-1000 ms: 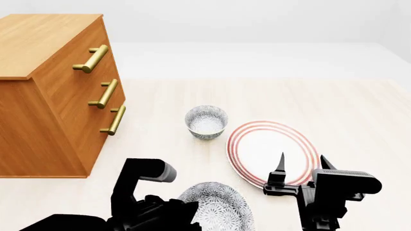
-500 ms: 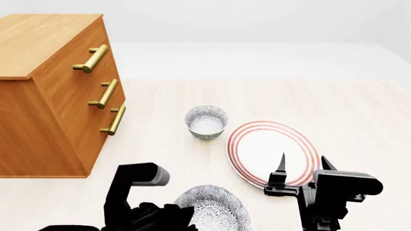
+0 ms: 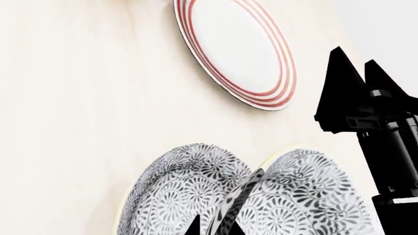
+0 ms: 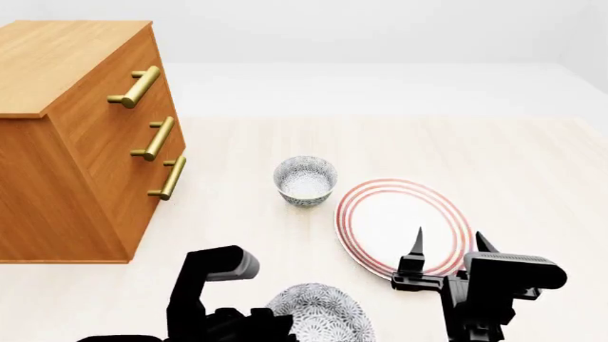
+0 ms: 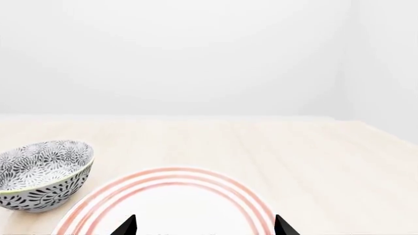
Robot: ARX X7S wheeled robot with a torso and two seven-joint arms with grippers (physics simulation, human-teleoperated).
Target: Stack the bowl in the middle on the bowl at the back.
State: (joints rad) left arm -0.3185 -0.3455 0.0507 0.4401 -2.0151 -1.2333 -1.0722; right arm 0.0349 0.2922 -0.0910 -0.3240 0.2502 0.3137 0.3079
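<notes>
We see our left claw (image 3: 212,226) pinching the rim of the small, deep, grey-patterned middle bowl (image 4: 318,313), near the bench's (image 4: 532,164) front edge, ready for lifting. The matching back bowl (image 4: 306,180) sits beside the red-ringed plate (image 4: 380,214); our right claw (image 4: 446,249) hangs wide and empty over that plate

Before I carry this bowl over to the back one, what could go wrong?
1. The left end effector seems to pinch the middle bowl only by its rim, so the bowl may tilt or slip on the way.
2. The open right end effector hangs over the red-ringed plate, close beside the route to the back bowl. The carried bowl could clip it.
</notes>
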